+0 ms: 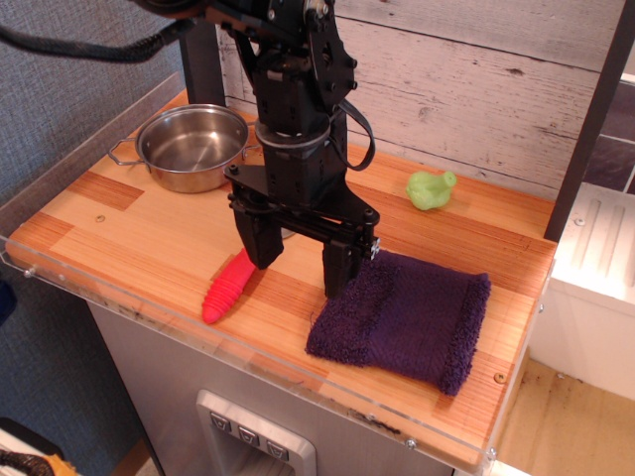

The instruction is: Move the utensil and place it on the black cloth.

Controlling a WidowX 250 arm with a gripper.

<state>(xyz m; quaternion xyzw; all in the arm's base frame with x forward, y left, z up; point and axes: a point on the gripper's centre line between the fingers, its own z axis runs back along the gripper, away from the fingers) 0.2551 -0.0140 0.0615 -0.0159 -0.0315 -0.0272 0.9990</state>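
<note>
The shiny round steel pot (pixel 192 147) with thin wire loop handles stands at the back left of the wooden table. The dark purple, nearly black fuzzy towel (pixel 405 317) lies at the front right. My gripper (pixel 299 262) hangs over the middle of the table, between pot and towel, fingers pointing down. It is open and empty. Its right finger is at the towel's left edge; its left finger is just above the top of the red spoon handle (pixel 227 287).
A small green toy (pixel 431 188) sits at the back right near the plank wall. The table (pixel 129 238) has a clear plastic lip along its front and left edges. A dark post stands at the right.
</note>
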